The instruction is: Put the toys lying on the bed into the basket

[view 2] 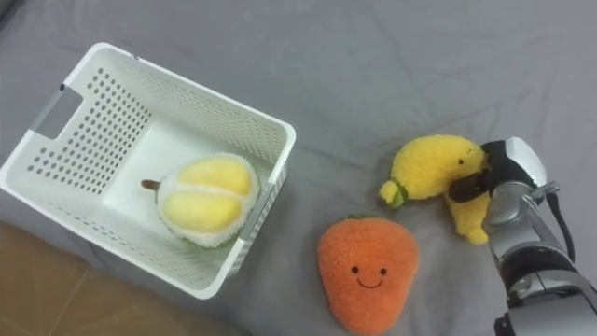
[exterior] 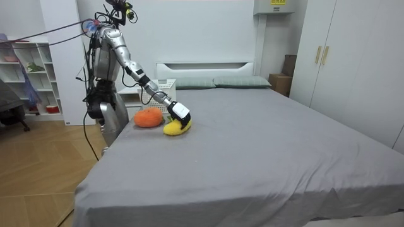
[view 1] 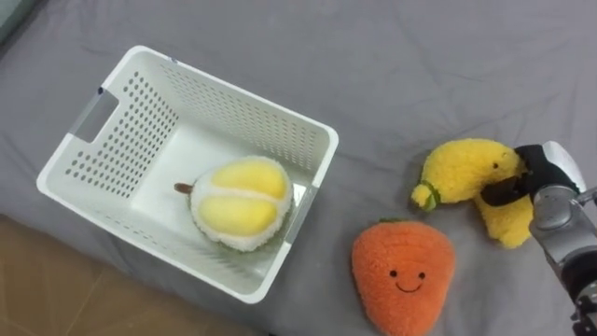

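On grey sheet [view 1: 420, 56]: right hand [view 1: 546, 177] clasps fuzzy curved banana plush [view 1: 462, 168].

White basket [view 1: 131, 131]; yellow durian [view 1: 240, 201], banana [view 1: 466, 168]; orange carrot [view 1: 403, 277]; grey bed [view 1: 420, 56].

fingers of robot hand [view 2: 506, 168] partly hidden behind banana plush [view 2: 429, 166], basket [exterior: 167, 84] half-hidden behind arm

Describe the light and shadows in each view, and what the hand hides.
Left eye view: soft, even light; the durian plush casts a faint shadow inside the basket, and the right hand covers part of the banana plush. Room view: evenly lit bed, no glare on the sheet.
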Robot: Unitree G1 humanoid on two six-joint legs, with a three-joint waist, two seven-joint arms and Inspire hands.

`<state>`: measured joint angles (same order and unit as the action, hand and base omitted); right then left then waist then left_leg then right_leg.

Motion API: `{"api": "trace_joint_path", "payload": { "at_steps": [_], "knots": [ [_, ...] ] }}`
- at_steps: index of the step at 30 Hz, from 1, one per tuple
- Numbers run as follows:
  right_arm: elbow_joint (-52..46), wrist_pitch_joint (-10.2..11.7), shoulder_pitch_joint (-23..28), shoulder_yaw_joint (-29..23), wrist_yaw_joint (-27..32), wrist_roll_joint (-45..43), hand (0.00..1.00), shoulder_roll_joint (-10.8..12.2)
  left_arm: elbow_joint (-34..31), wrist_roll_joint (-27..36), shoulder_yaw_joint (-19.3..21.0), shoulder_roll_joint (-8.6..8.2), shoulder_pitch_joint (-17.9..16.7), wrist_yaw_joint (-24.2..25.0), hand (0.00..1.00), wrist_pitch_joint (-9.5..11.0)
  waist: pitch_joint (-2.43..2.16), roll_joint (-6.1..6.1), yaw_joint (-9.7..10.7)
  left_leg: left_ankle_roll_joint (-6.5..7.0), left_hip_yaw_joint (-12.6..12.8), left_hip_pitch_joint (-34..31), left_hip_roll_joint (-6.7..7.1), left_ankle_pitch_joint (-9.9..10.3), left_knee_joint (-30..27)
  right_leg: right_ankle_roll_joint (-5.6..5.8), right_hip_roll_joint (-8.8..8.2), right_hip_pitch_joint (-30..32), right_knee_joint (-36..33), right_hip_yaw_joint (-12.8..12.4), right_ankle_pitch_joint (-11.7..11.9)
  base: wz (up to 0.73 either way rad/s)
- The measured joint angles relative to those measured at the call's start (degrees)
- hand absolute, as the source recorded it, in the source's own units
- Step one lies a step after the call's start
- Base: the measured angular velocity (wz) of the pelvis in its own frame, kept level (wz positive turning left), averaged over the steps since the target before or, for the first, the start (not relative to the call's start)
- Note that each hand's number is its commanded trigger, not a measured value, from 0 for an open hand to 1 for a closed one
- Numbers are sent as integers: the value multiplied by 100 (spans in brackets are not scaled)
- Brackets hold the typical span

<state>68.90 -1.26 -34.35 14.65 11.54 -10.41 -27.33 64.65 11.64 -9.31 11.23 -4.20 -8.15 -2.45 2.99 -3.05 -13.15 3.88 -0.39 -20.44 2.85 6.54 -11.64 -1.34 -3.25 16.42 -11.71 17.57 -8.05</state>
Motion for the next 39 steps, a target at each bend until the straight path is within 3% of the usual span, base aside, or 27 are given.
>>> {"api": "trace_joint_path", "payload": {
  "at_steps": [15,21,24,26,28,35,39],
  "knots": [
    [7,65,33,6,-173,14,100,43,-50,17,-8,20,26,17,0,79,-2,22,46,1,-3,219,3,0,-14,0,-1,-241,18,9,0,0],
    [-405,79,69,-27,-164,-201,100,44,-58,1,24,65,27,-35,0,129,-14,25,193,1,23,256,2,-12,-16,0,-2,-265,-7,-21,0,0],
    [-1006,118,175,-191,-126,-370,100,43,-62,-10,149,67,31,-32,0,163,-80,9,337,2,68,306,-1,-13,-14,0,-6,-291,-13,-49,0,-6],
    [-1639,144,505,-402,-76,-360,100,45,-51,-15,276,85,36,-32,0,198,-114,7,400,2,72,520,2,-13,8,1,-10,-505,1,-43,0,2],
    [-2046,148,766,-459,-92,-305,100,48,-29,-15,292,84,22,-32,0,230,-129,7,395,2,109,785,3,-13,90,3,-9,-733,17,-44,-2,-3],
    [-3516,120,1358,-458,-378,-689,100,107,7,-2,421,69,-82,-50,0,234,-288,-37,499,9,300,1380,-11,-6,280,33,19,-1208,123,-318,-20,-17],
    [-4146,21,1772,-459,-436,-730,100,181,3,-2,658,62,-190,-55,0,196,-329,-62,515,2,320,1602,-22,-6,317,41,42,-1435,207,-345,-29,-6]
  ]
}}
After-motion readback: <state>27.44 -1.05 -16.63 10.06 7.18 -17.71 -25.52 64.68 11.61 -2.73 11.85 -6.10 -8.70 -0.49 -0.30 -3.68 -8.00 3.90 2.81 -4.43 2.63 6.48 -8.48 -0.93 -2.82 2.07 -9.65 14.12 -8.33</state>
